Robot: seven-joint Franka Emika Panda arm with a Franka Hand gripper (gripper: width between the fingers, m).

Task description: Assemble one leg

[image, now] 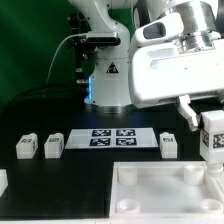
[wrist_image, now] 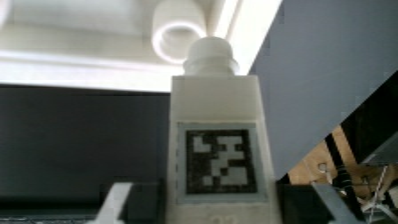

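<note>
My gripper is shut on a leg, a stubby white block with a black-and-white tag, held in the air at the exterior view's right edge above the large white panel. In the wrist view the leg stands between the fingers with its tag facing the camera. Its round peg end points toward a ring-shaped corner socket of the panel. Three more legs lie on the black table: two at the exterior view's left and one at the right.
The marker board lies flat between the loose legs. The robot base stands behind it. A white piece shows at the exterior view's left edge.
</note>
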